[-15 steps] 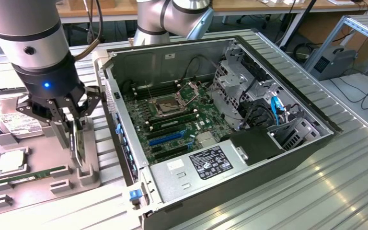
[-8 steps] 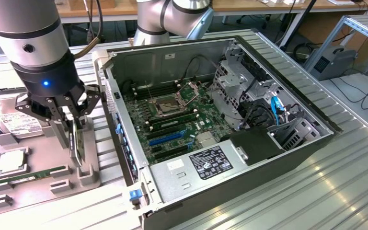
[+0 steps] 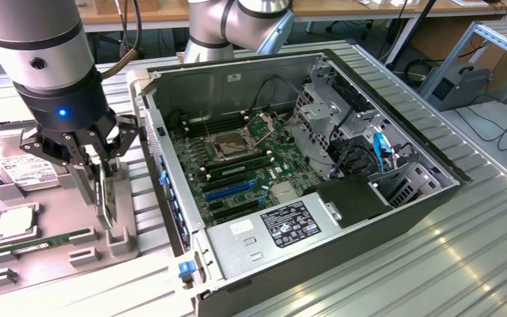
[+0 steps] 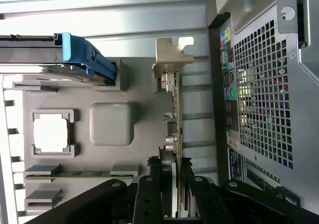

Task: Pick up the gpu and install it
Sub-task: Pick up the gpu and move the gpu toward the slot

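Observation:
The gpu (image 3: 105,210) hangs on edge in my gripper above the grey parts tray (image 3: 130,198), at the exterior view's left, just outside the open computer case (image 3: 368,218). My gripper (image 3: 97,188) reaches straight down over the card, one finger on each flat side, shut on it. The wrist view looks along the thin card (image 4: 175,109) to its silvery bracket (image 4: 172,55) at the far end. There the black fingers (image 4: 149,194) press both faces of the card, with my gripper (image 4: 172,186) around its near end. The card's lower edge is clear of the holder.
The tray holds a hard drive (image 3: 20,168), a CPU (image 3: 16,221) and a green RAM stick (image 3: 47,241). The case lies open with the motherboard (image 3: 236,165) facing up, its rear panel (image 4: 264,84) close beside the card. Ribbed metal table (image 3: 465,264) surrounds everything.

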